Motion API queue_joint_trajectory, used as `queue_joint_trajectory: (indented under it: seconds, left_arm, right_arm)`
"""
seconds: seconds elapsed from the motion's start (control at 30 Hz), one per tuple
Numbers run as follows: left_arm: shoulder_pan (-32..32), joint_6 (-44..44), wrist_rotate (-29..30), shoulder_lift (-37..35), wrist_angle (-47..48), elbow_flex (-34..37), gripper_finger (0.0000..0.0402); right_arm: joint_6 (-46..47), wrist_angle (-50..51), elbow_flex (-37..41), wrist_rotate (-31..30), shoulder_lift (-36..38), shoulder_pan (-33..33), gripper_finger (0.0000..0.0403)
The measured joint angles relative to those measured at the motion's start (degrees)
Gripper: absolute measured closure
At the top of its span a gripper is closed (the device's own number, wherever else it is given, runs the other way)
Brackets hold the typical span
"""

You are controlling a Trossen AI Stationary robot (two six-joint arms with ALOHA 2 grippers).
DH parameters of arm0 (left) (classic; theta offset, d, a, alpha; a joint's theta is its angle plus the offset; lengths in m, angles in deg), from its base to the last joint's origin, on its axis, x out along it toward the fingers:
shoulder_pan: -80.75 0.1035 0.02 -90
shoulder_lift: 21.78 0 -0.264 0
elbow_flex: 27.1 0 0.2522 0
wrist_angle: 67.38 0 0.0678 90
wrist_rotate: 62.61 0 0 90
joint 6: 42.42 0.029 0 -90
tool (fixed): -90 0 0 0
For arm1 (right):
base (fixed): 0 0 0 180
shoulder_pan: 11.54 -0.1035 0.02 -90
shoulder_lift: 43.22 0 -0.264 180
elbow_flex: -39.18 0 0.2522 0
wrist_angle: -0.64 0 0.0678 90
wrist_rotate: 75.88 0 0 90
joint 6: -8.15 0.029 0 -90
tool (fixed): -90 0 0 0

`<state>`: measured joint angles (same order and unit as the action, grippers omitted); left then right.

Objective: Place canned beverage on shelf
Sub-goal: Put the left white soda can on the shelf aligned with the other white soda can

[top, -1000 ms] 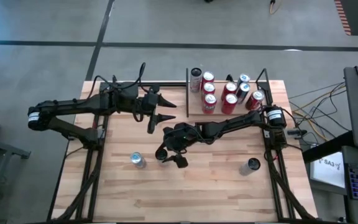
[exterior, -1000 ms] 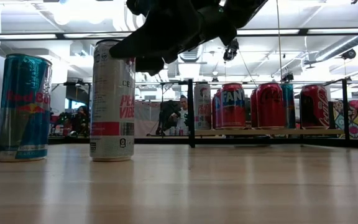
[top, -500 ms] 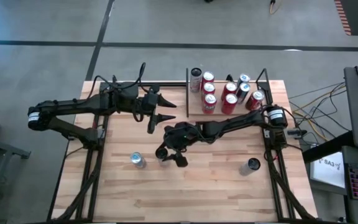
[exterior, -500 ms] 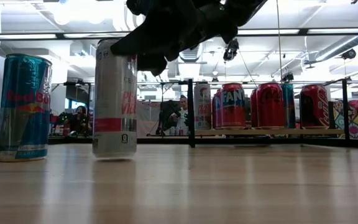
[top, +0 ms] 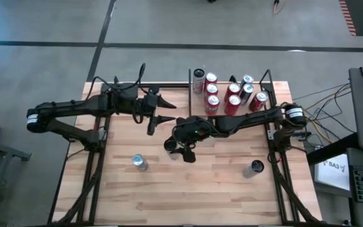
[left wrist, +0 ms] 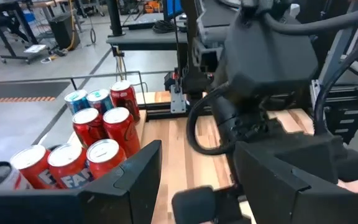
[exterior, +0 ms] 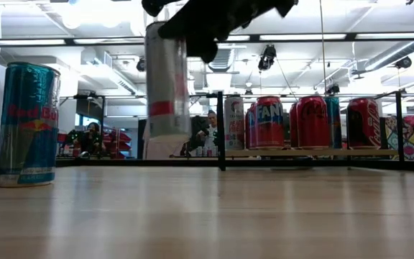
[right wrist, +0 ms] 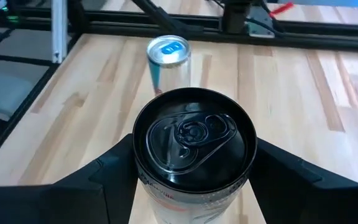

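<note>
The right tool (right wrist: 194, 180) pinches one white can (exterior: 167, 83), holding it upright above the counter (top: 219, 189). The left tool (top: 166, 112) hangs spread beside the shelf (top: 197, 108), which carries nine cans. Two more cans stand on the counter: a blue one (top: 139, 162) and a dark-topped one (top: 254, 168).

Seated person (exterior: 210, 133) in room behind; cables (top: 323, 101) on floor beside table.

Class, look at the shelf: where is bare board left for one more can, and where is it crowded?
The shelf is bare along its near-left edge, beside the red cans. The far row and right end, around the Coca-Cola can, are crowded.
</note>
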<state>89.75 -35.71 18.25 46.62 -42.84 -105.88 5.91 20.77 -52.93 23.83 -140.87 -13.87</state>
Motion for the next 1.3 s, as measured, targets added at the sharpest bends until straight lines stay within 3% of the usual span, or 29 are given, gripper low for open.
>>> queue_joint_trajectory:
  seconds: [0.3,0.57,0.63,1.0,1.3]
  left_arm:
    - [0.04,1.33,0.23,-2.81,1.03,0.0,0.0212]
    - [0.04,3.01,0.36,-3.66,1.29,0.0,0.0212]
    - [0.04,3.64,0.85,-3.5,1.28,0.0,0.0212]
    - [0.1,6.66,1.17,-3.2,1.29,0.0,0.0212]
    - [0.1,9.74,1.19,-3.2,1.29,0.0,0.0212]
  right_arm:
    - [9.7,2.91,2.78,-7.99,5.91,-0.02,0.0158]
    - [22.5,12.29,4.28,-32.66,10.22,-1.83,0.0158]
    - [25.24,13.96,4.28,-36.42,11.02,-2.63,0.0158]
    - [35.39,23.88,4.5,-42.95,13.44,-5.05,0.0157]
    - [40.64,33.69,4.63,-44.17,15.07,-5.7,0.0157]
